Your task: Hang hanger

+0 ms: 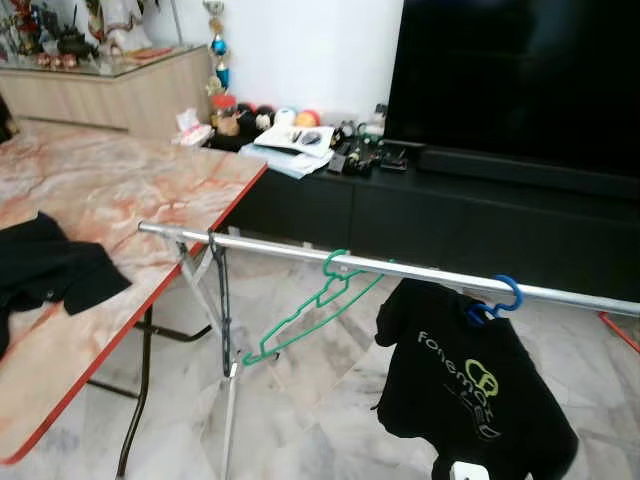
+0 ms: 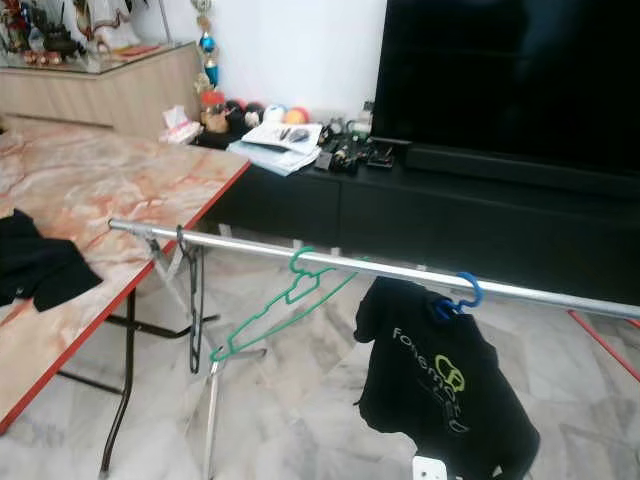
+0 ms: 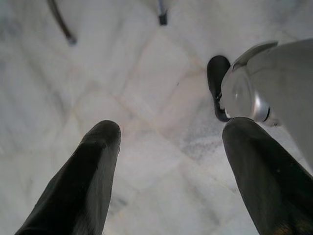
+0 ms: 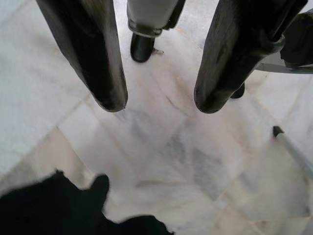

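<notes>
Here, a thin green wire hanger [image 1: 312,305] hangs hooked on the long silver metal rail [image 1: 300,250], beside a black printed T-shirt [image 1: 462,385] on a blue hanger [image 1: 497,299]. Both jaws gape empty over bare marble floor [image 3: 146,83]: left gripper [image 3: 171,147], right gripper [image 4: 159,100]. The red-edged marble-patterned table [image 1: 130,190] borders the rail's end.

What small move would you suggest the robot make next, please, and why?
Probably turn toward the table and reach for the black garment. Both tools, left tool and right tool, hang open and empty over the floor, and the green hanger on the rail is bare.
</notes>
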You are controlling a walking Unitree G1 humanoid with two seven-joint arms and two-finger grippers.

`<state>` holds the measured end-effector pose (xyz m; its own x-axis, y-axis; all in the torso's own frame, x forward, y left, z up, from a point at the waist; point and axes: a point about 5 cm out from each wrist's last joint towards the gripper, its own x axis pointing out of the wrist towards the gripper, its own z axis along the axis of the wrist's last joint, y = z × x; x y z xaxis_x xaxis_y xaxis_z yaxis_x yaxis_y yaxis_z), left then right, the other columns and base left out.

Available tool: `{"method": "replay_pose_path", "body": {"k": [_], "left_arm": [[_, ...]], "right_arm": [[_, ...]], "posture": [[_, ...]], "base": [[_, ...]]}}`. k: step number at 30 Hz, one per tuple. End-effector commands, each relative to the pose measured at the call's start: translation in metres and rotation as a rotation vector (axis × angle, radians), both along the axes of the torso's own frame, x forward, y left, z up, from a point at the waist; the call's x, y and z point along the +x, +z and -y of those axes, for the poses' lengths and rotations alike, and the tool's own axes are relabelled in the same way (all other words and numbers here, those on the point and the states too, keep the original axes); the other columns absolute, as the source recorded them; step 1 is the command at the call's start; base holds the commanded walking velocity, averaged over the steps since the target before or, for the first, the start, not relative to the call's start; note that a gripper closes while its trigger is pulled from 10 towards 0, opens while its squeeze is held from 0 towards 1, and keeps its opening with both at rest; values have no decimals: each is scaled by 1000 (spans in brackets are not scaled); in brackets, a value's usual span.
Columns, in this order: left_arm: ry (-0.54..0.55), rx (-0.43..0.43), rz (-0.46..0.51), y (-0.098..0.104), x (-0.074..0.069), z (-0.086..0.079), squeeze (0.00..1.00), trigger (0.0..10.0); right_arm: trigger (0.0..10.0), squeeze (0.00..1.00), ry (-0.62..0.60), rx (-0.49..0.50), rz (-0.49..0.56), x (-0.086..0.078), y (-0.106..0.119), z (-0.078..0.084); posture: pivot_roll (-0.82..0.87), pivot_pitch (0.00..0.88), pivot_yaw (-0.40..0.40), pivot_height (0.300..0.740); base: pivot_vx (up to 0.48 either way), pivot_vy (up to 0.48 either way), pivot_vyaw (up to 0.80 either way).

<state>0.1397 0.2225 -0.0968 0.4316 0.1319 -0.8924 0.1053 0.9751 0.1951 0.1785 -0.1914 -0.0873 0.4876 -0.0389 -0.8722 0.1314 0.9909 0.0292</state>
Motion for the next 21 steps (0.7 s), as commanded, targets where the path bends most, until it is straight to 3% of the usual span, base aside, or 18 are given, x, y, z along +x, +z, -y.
{"method": "replay_pose_path", "body": {"k": [1,4,8,21], "left_arm": [[-2,-4,11,1,3,0,0,10000],[-31,13,13,2,4,-1,0,10000],[-27,30,-6,1,1,-3,0,10000],[-24,22,-2,1,1,-4,0,10000]], "right_arm": [[10000,0,-6,0,-10,-2,-1,1],[10000,0,-3,-1,-12,-2,-1,1],[10000,0,-5,1,-13,-2,-1,0],[10000,0,-3,3,-16,-2,-1,-1]], "posture": [[146,0,2,740],[146,0,3,740],[145,0,7,740],[151,0,9,740]], "base": [[0,0,-763],[0,0,-763],[0,-452,-763],[0,0,-763]]}}
